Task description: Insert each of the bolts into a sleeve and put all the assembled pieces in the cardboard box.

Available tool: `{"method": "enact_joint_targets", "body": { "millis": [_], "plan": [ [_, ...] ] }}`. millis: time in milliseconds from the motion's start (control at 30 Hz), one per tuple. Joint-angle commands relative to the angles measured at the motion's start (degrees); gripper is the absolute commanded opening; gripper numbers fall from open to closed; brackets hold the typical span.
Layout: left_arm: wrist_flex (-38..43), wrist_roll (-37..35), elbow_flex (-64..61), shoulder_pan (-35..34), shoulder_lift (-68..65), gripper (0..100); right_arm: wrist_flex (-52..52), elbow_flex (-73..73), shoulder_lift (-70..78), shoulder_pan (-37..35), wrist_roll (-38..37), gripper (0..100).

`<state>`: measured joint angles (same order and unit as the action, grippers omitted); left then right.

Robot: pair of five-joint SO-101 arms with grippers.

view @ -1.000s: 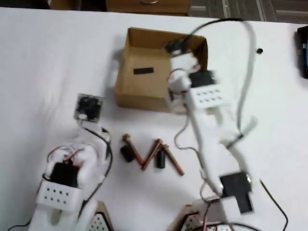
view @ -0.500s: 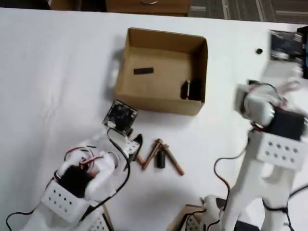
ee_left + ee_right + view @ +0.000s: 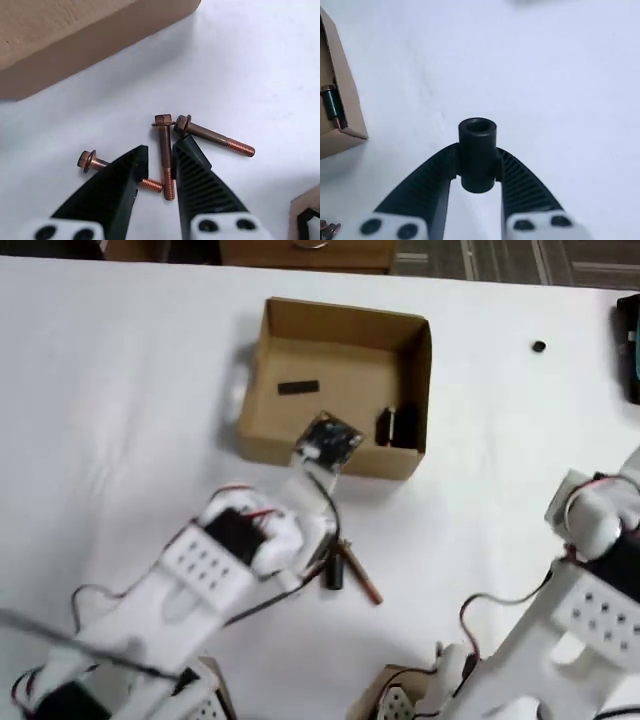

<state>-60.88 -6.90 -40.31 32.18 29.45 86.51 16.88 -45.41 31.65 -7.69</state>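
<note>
My left gripper (image 3: 162,147) hangs open just above the table, its fingers either side of the shank of one copper bolt (image 3: 165,165). A second bolt (image 3: 212,136) lies beside it, and a third bolt (image 3: 90,161) is partly hidden behind a finger. In the high view the left arm (image 3: 235,555) covers these bolts, with a black sleeve (image 3: 333,570) and a bolt (image 3: 365,585) showing at its side. My right gripper (image 3: 477,160) is shut on an upright black sleeve (image 3: 477,145). The cardboard box (image 3: 345,315) holds an assembled piece (image 3: 395,426).
A flat black piece (image 3: 298,388) lies on the box floor. The box corner (image 3: 345,125) with the assembled piece (image 3: 330,107) appears in the right wrist view. A small black object (image 3: 539,346) sits at the far right. The right arm (image 3: 590,580) stands at the near right.
The right arm has left the box, where an assembled piece now lies, and swung to the near right. The left arm has moved forward and right over the bolts.
</note>
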Motion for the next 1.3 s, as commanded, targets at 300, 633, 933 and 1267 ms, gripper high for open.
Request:
{"method": "enact_joint_targets", "body": {
  "millis": [300,633,933,1267],
  "plan": [
    [-3.69,-0.35,11.47,3.69,-18.99,10,-17.71,18.46,-14.29,2.33,-2.81,1.9],
    [0.26,-0.35,11.3,2.37,-25.76,10,-21.85,18.9,-14.2,2.07,-2.73,1.9],
    [1.85,-0.35,11.47,1.32,-32.35,10,-21.85,18.9,-14.2,2.33,-2.73,1.9],
    [6.24,-0.18,11.56,-1.85,-40.35,10,-21.85,18.81,-14.29,2.33,-3.08,1.9]
  ]
}}
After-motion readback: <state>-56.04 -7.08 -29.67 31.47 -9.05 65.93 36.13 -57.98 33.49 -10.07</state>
